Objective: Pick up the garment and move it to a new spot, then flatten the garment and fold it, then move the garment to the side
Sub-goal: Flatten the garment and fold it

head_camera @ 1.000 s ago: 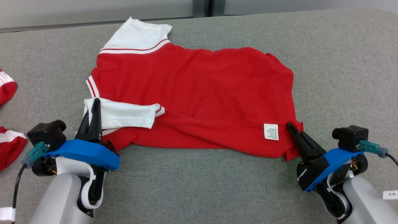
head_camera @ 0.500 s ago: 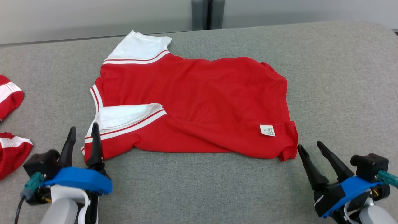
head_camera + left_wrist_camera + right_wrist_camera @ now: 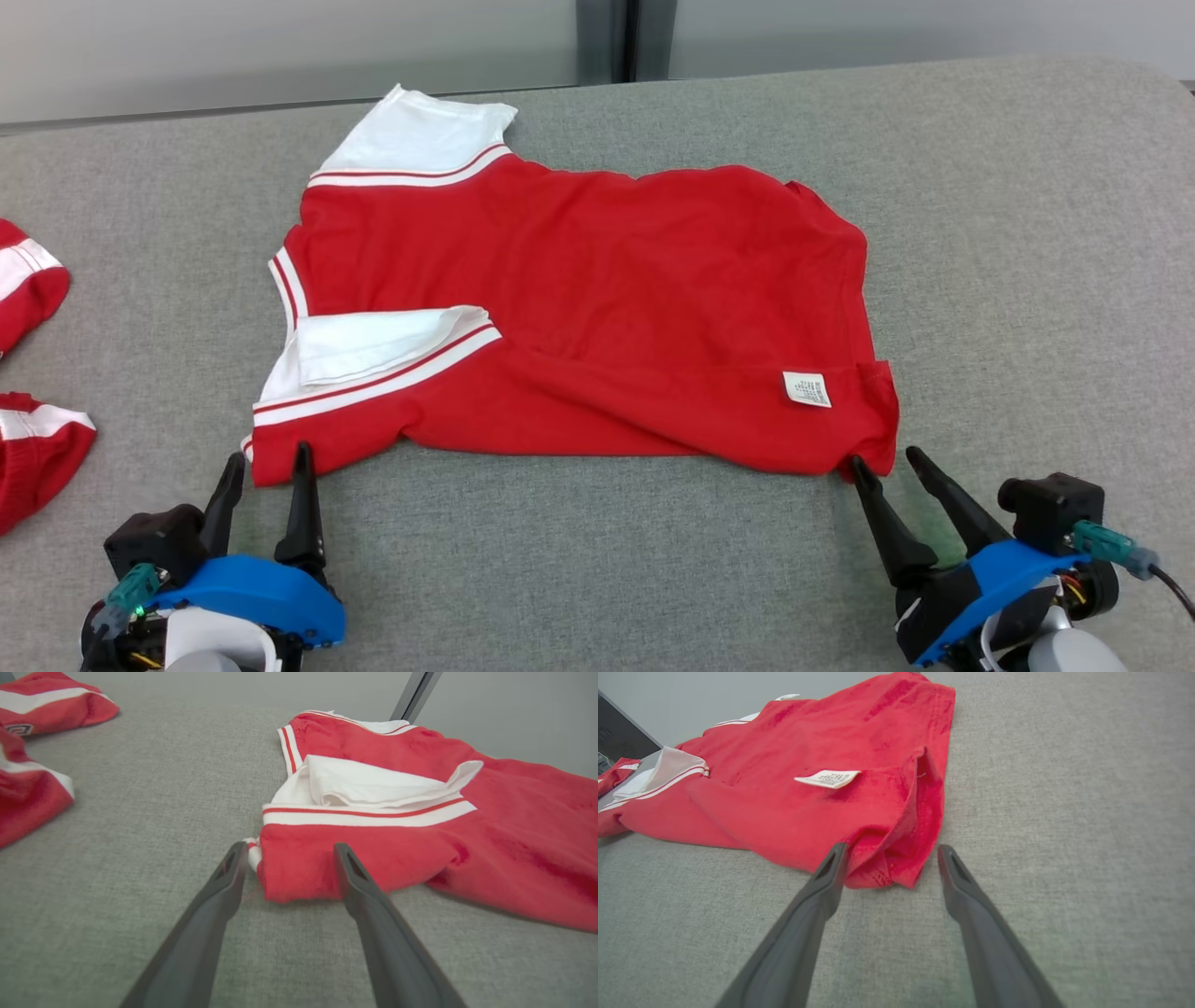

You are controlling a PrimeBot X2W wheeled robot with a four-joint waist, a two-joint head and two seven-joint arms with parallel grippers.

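The garment [image 3: 597,308] is a red T-shirt with white sleeves, spread on the grey padded table [image 3: 1027,233], its near half folded over with one white sleeve [image 3: 373,345] on top. My left gripper [image 3: 269,455] is open just short of the shirt's near left corner [image 3: 299,868], which lies between the fingertips in the left wrist view. My right gripper [image 3: 885,457] is open at the near right hem corner [image 3: 887,868], left fingertip touching the cloth. A white care label [image 3: 807,389] lies near that corner.
Two other red-and-white garments lie at the table's left edge, one further back [image 3: 28,280] and one nearer [image 3: 37,448]. A pale wall with a dark post [image 3: 607,37] runs behind the table. Bare grey padding stretches to the right of the shirt.
Both grippers, shut on the shirt's near edge a second ago, have let go, opened and drawn back. The sleeve and hem have settled flat. The camera has shifted slightly.
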